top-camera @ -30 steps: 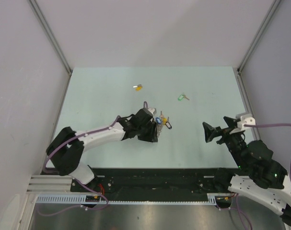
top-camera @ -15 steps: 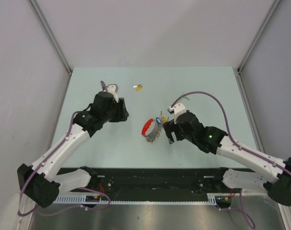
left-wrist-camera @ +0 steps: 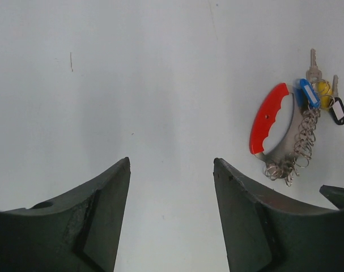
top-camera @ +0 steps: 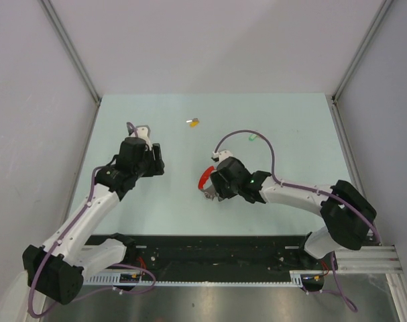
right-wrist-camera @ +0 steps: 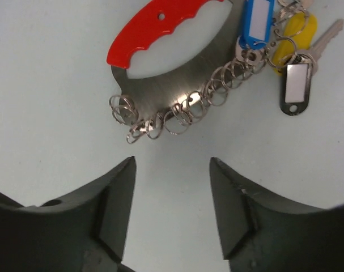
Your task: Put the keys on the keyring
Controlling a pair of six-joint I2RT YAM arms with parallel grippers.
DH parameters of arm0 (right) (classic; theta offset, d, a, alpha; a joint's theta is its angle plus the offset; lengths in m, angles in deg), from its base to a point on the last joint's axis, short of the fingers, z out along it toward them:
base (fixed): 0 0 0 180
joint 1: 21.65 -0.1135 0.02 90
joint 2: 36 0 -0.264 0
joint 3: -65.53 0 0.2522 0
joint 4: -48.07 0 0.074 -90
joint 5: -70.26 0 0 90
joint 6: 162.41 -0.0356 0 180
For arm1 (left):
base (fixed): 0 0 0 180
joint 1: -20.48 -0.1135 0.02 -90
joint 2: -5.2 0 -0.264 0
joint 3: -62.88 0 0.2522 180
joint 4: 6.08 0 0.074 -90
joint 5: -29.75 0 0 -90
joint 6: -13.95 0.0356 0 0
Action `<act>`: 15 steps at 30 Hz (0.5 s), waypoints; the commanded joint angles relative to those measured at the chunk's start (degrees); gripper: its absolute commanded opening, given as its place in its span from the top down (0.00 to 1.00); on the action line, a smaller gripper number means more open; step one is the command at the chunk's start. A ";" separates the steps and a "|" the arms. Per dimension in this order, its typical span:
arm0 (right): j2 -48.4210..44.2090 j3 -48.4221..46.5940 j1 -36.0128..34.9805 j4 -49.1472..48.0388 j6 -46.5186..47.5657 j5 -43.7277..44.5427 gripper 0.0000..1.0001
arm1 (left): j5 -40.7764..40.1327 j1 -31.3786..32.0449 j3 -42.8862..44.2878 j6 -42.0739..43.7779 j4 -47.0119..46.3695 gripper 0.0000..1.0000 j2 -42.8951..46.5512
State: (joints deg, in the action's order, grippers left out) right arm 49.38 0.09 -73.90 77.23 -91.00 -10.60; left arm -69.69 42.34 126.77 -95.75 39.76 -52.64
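The keyring [top-camera: 204, 178] lies mid-table: a red curved band [right-wrist-camera: 160, 27] on a silver plate with a chain of small rings [right-wrist-camera: 177, 116], bearing blue [right-wrist-camera: 257, 22], yellow and black tags. It also shows in the left wrist view [left-wrist-camera: 268, 122]. My right gripper [top-camera: 215, 190] is open, hovering just short of the ring chain [right-wrist-camera: 172, 161], holding nothing. My left gripper [top-camera: 157, 159] is open and empty [left-wrist-camera: 172, 164], well left of the keyring. The yellow-headed key [top-camera: 193, 122] and the green-headed key [top-camera: 253, 137] lie loose farther back.
The pale green table [top-camera: 143, 201] is walled by white panels on three sides. The right arm's purple cable [top-camera: 247, 132] arcs over the table near the green-headed key. A black rail [top-camera: 210, 245] runs along the near edge.
The left gripper has left the keyring and pulled back to the left. The right arm has swung in from the right and now hovers over the keyring, whose red band has turned up.
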 commanded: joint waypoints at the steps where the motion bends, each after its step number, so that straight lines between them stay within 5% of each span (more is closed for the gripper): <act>1: 3.03 -3.25 -2.50 -6.26 -3.73 3.85 0.46 | -2.17 -0.60 -0.38 1.42 -1.58 0.34 2.21; 15: 11.38 -4.30 -5.58 -8.73 -7.78 7.20 0.66 | -3.75 -1.04 -0.56 2.30 -0.96 0.33 2.03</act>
State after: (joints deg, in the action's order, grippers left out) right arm 59.11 -2.03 -79.29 69.19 -97.03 -6.55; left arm -72.20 41.80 126.55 -94.88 39.69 -51.72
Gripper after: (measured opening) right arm 0.386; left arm 0.671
